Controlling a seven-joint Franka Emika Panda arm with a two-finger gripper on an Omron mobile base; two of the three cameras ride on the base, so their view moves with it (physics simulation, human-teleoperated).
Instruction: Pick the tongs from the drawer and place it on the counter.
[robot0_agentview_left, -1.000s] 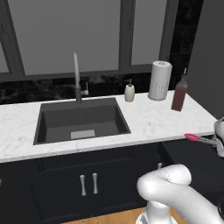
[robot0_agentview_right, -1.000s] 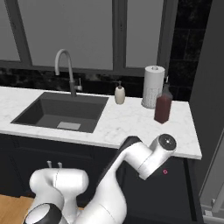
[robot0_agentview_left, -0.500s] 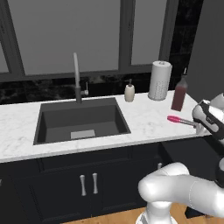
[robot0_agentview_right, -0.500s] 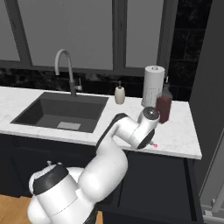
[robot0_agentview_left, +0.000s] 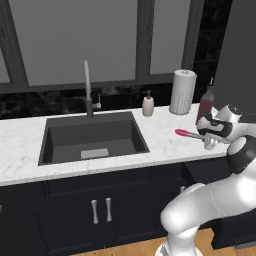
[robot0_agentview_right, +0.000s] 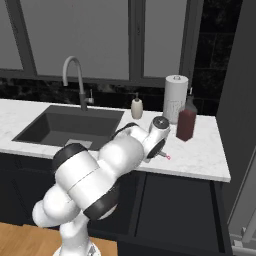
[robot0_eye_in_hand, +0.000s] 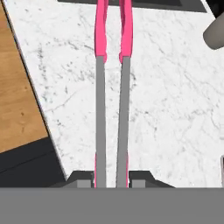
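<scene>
The tongs (robot0_eye_in_hand: 112, 87) have two thin grey arms and bright pink ends. My gripper (robot0_eye_in_hand: 112, 180) is shut on their near end, one dark fingertip (robot0_eye_in_hand: 81, 179) on each side. In the left base view the gripper (robot0_agentview_left: 204, 136) holds the tongs (robot0_agentview_left: 186, 133) level just above the white marble counter (robot0_agentview_left: 165, 145), right of the sink, pink end pointing towards the sink. A pink tip of the tongs (robot0_agentview_right: 168, 157) peeks out past my arm over the counter (robot0_agentview_right: 200, 155). Below the counter's right part the drawer (robot0_agentview_right: 180, 205) stands pulled out, its inside dark.
A dark red bottle (robot0_agentview_left: 205, 105), a paper towel roll (robot0_agentview_left: 182, 92) and a soap dispenser (robot0_agentview_left: 148, 106) stand along the back of the counter. The dark sink (robot0_agentview_left: 92, 137) with its faucet (robot0_agentview_left: 88, 90) lies to the left. Wooden floor (robot0_eye_in_hand: 17, 109) shows past the counter's edge.
The arm has lifted the tongs from low at the counter's right end up over the counter and carried them left towards the sink. The gripper has stayed shut on them.
</scene>
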